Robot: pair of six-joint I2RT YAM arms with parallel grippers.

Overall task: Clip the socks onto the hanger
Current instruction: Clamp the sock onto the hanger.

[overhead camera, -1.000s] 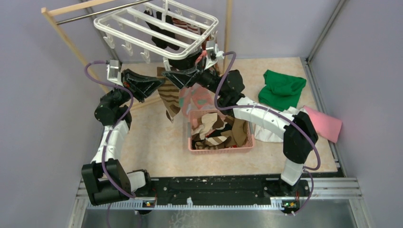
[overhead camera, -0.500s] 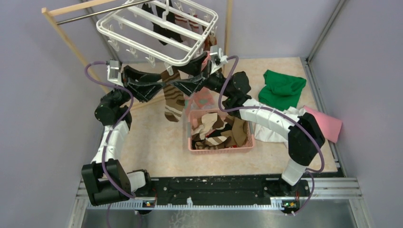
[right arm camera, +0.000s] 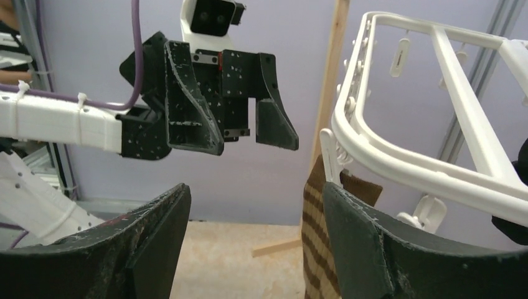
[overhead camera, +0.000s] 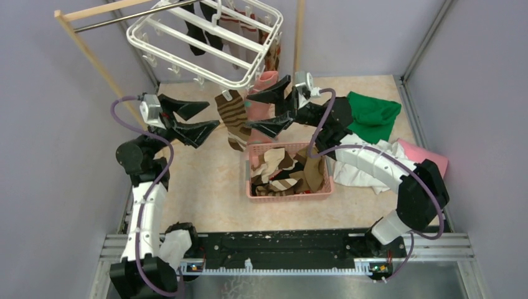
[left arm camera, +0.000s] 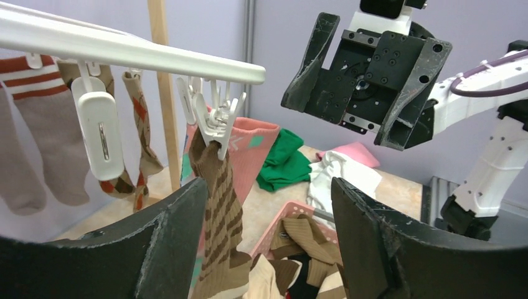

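Note:
The white hanger [overhead camera: 205, 47] hangs from the rod at the back with several socks clipped on. A brown-cream striped sock [overhead camera: 234, 118] dangles from a clip on its near edge, beside a pink-teal sock [overhead camera: 264, 93]. My left gripper [overhead camera: 212, 114] is open just left of the striped sock and touches nothing. My right gripper [overhead camera: 249, 112] is open on its other side, also holding nothing. In the left wrist view the striped sock [left arm camera: 218, 212] hangs from a clip [left arm camera: 215, 121] by my left finger. In the right wrist view the striped sock [right arm camera: 317, 237] hangs behind my right finger.
A pink basket [overhead camera: 289, 194] with several more socks sits on the table below the grippers. Green [overhead camera: 370, 115], white [overhead camera: 358, 174] and pink [overhead camera: 426, 163] cloths lie at the right. The wooden rack's post [overhead camera: 93, 59] stands at the left.
Both grippers have opened and drawn apart from the striped sock, left one barely moving, right one rightward. The sock now hangs from the clip alone, and the hanger has swung back.

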